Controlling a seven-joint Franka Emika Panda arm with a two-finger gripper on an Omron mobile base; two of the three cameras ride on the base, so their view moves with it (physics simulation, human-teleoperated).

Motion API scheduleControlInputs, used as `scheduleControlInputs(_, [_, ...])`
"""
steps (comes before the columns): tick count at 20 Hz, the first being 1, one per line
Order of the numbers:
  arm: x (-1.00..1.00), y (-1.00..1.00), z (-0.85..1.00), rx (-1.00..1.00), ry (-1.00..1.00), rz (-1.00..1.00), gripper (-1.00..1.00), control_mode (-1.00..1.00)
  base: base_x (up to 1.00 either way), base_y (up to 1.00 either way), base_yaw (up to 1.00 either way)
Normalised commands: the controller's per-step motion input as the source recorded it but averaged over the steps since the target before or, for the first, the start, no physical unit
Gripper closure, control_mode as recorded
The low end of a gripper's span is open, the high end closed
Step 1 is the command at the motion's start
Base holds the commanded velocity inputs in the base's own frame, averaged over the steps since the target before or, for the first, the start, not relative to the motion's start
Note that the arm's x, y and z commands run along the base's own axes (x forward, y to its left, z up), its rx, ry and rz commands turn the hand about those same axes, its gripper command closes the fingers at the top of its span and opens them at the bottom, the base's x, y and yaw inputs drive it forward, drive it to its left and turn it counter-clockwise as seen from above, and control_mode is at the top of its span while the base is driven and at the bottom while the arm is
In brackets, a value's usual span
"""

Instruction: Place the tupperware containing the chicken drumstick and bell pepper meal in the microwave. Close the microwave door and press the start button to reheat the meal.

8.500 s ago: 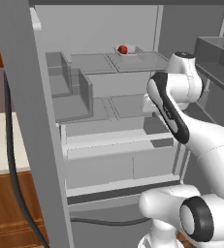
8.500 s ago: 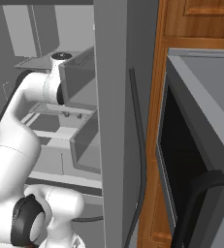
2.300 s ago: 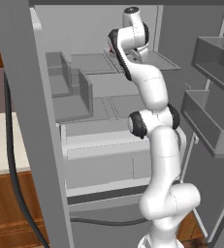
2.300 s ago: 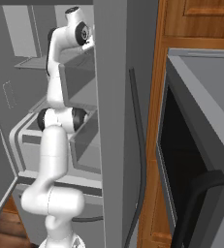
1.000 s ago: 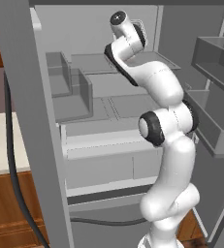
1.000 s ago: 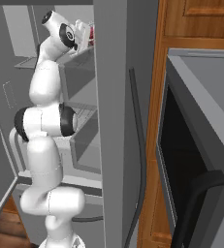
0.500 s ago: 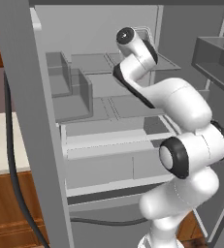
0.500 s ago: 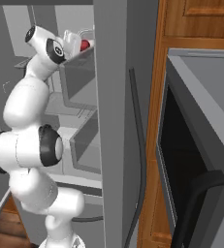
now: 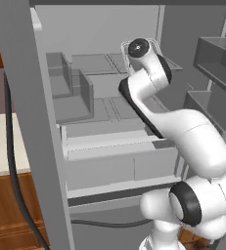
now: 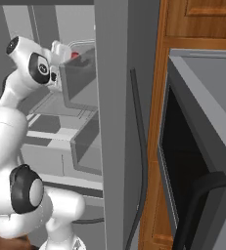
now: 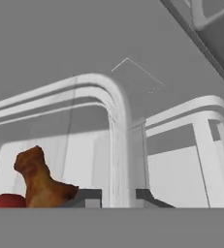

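Two dark fingertips (image 11: 87, 197) are sitting close either side of a translucent white rim, and the gripper (image 11: 114, 198) is pinching the tupperware (image 11: 117, 145) by its wall, jaws nearly together with only that thin plastic between them. Looking along the hand, the rounded corner of the tray is curving up and away, and down in the lower left the brown chicken drumstick (image 11: 38, 180) is lying inside it, touching the red bell pepper (image 11: 4, 201) at the frame's edge.

From the right-hand base camera the hand itself is tucked behind a grey door bin (image 10: 78, 78), but a slice of the tupperware's pale rim and a spot of red are peeking over the top of that bin, up at the height of the fridge's upper shelf. That same camera is giving us the microwave door (image 10: 188, 171), swung open, dark window facing us, bar handle (image 10: 195, 205) at lower right, with the grey microwave (image 10: 207, 93) behind it beside the wooden cabinet (image 10: 195, 22).

Over on the left-hand base camera the white arm (image 9: 183, 127) is arching up from the lower right into the open fridge (image 9: 100, 97), its wrist covering the tray, whose thin outline is just showing around the joint.
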Motion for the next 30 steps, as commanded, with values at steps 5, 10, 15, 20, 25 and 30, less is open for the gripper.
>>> scheduleControlInputs(5, [-1.0, 0.3, -0.3, 0.0, 0.02, 0.14, 1.0, -1.0, 0.0, 0.0, 0.0])
scheduleControlInputs(10, [-1.0, 0.15, -0.33, 0.0, 0.02, 0.12, 1.0, -1.0, 0.0, 0.0, 0.0])
scheduleControlInputs(15, [-0.79, 0.0, -0.1, 0.0, 0.04, 0.08, 1.0, -1.0, 0.0, 0.0, 0.0])
scheduleControlInputs(20, [-0.63, -0.17, -0.05, 0.03, 0.0, 0.11, 1.0, -1.0, 0.0, 0.0, 0.0])
scheduleControlInputs(25, [-0.46, -0.14, -0.07, 0.03, 0.01, 0.11, 1.0, -1.0, 0.0, 0.0, 0.0])
scheduleControlInputs(30, [-0.07, 0.0, 0.0, 0.01, 0.01, 0.09, 1.0, 1.0, 0.0, 0.0, 0.0])
